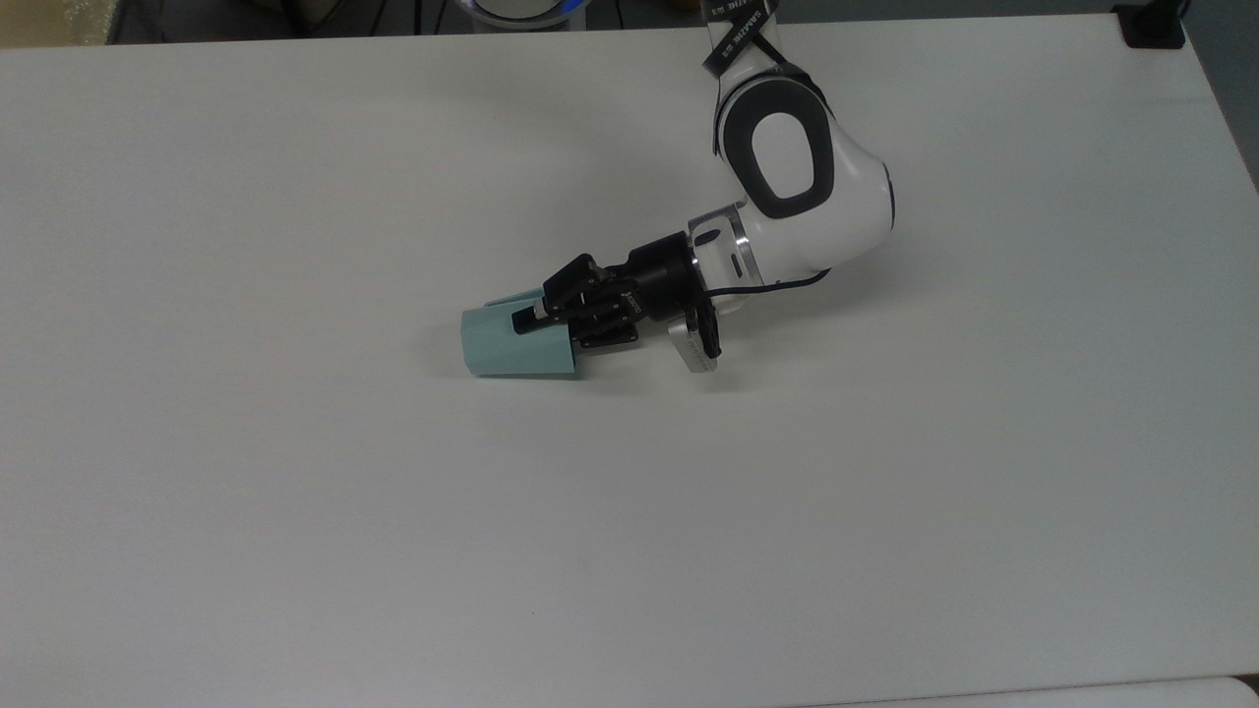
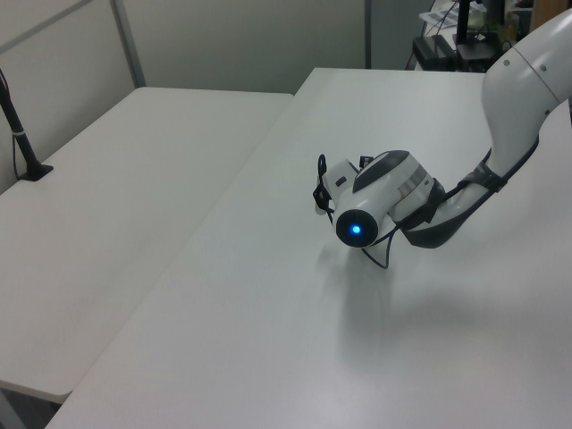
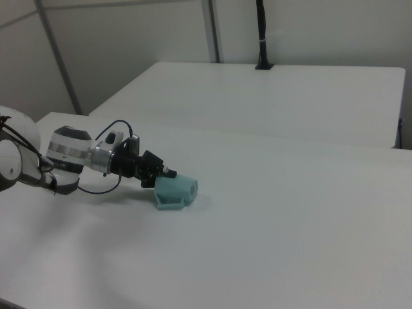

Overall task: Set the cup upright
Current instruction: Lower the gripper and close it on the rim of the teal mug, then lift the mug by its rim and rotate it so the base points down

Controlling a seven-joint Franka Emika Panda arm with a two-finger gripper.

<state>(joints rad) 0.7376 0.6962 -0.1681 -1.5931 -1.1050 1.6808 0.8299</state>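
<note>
Cup (image 1: 513, 342) lies on its side near the middle of the white table (image 1: 295, 492), wide mouth pointing toward the top view's right at my wrist, narrower base toward the top view's left, handle against the tabletop in the right view. My claw (image 1: 536, 320) is at the cup's rim: one finger (image 1: 526, 317) lies on top of the outer wall, the other is hidden, so I can't tell whether I'm clamped on the wall or still loose. Nothing else sits near the cup; a second white table (image 3: 270, 96) stands behind, right up against the first, with a black post (image 3: 262, 32) at its far edge.
</note>
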